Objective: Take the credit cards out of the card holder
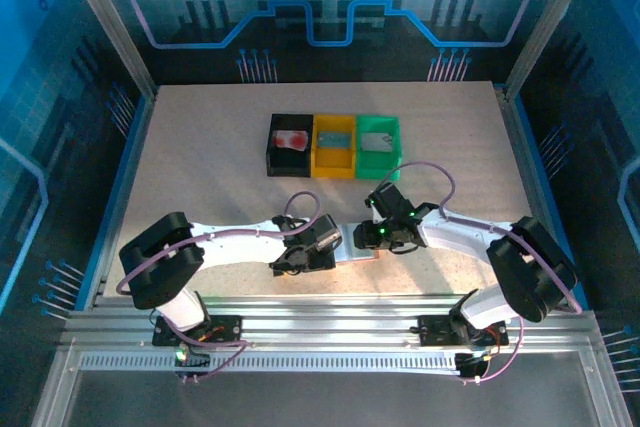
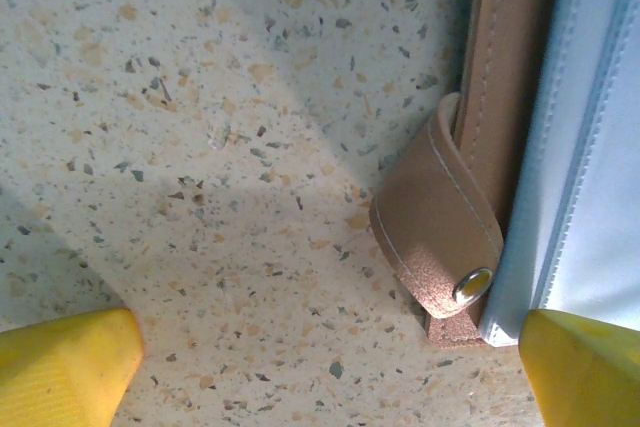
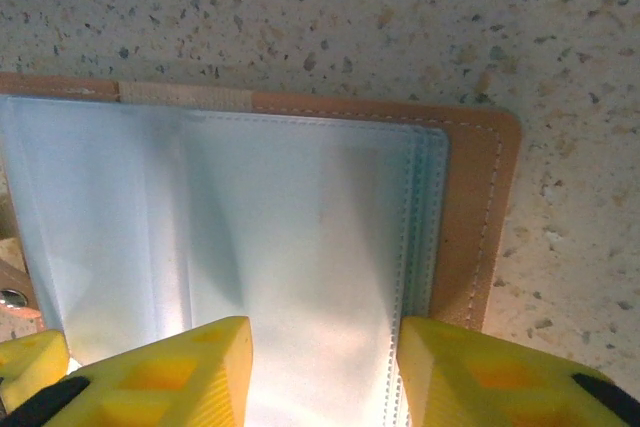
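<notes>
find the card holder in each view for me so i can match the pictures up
top external: the card holder is a small pale patch low centre, nearer the arms than the yellow bin.
left wrist: along the right edge, a tan cover strip beside pale blue lining.
right wrist: lying open, lining up, across centre and left.
shared landmark: its snap tab, centre right in left wrist, peeking in at right wrist's lower left edge.

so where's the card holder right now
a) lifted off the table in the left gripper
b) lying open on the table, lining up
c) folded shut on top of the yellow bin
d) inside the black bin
b: the card holder lies spread open on the speckled table with its pale lining facing up, and the right gripper is poised over it.
</notes>
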Robot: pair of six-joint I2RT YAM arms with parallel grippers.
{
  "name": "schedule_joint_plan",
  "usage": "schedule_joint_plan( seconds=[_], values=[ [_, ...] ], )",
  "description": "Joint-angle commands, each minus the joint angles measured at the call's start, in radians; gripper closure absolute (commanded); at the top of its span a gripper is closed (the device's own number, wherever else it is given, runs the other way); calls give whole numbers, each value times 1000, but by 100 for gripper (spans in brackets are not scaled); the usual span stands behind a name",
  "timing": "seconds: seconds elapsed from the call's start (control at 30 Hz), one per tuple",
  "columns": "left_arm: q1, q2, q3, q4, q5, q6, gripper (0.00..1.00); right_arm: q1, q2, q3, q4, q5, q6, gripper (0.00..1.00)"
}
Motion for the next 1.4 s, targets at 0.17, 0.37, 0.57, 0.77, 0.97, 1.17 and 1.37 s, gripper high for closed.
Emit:
schedule_joint_plan(
  seconds=[0.17,0.37,0.57,0.77,0.97,1.17,1.37],
  values=[
    [-5,73,-54,131,113,-16,0,10,4,15,-67,56,3,56],
    [-5,78,-56,136,115,-16,1,19,39,6,-11,-13,15,62],
    [-5,85,-56,142,118,-16,1,28,27,17,-13,-15,16,69],
    [-6,92,-52,144,121,-14,1,38,12,28,-17,-18,14,78],
    [-5,93,-53,144,122,-13,1,47,-1,36,-20,-16,16,82],
    [-5,89,-54,145,124,-14,1,57,-14,44,-23,-16,16,90],
    [-5,81,-51,138,123,-14,1,64,-22,49,-12,-34,17,91]
  ],
)
